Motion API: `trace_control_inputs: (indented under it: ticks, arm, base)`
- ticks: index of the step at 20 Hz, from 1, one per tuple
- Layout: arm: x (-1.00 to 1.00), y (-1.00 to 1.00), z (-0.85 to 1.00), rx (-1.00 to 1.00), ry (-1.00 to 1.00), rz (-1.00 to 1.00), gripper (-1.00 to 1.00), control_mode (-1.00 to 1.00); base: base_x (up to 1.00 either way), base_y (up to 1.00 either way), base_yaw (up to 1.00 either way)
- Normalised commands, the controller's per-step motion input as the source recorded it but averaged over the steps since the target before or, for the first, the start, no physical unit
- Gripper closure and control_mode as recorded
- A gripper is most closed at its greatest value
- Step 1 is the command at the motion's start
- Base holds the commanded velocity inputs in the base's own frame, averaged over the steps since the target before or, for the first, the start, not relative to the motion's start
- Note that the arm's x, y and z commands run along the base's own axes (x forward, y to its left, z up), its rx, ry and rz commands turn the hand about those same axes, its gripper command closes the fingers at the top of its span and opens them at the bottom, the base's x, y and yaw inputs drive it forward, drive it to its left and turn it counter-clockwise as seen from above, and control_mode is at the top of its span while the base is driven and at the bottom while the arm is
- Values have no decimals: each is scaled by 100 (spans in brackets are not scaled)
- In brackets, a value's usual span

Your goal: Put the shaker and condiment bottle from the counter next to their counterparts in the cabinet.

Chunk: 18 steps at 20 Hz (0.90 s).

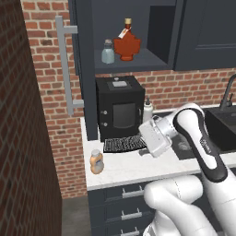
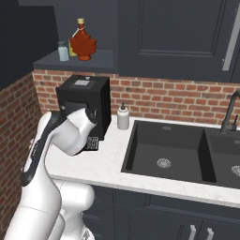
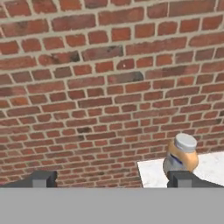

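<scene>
The white arm (image 1: 203, 138) stands nearest, bent over the counter (image 1: 138, 168). Above, the open cabinet (image 1: 133, 60) holds the red maple-leaf bottle (image 1: 126, 42) with the shaker (image 1: 108, 51) just beside it. The gripper (image 3: 111, 178) has its fingers wide apart and holds nothing. The condiment bottle (image 1: 96, 161) stands upright near the counter's left edge.

Rendered kitchen, marble counter (image 2: 117, 164), double sink (image 2: 168, 154), brick wall (image 3: 109, 87), cabinet (image 2: 173, 37)
</scene>
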Motion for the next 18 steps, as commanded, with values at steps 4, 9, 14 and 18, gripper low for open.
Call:
trace_control_inputs:
  ticks: [4, 9, 14, 18]
  arm:
    - [-3, 27, -7, -5, -15, 12, -100, -100]
    - [-1, 20, 0, -7, -21, 2, -100, -100]
    - [0, 17, -12, -6, -12, 4, -100, -100]
    - [0, 2, -24, -2, -2, 7, -100, -100]
  base:
    - [0, 0, 0]
    - [0, 0, 0]
    - [0, 0, 0]
    - [0, 0, 0]
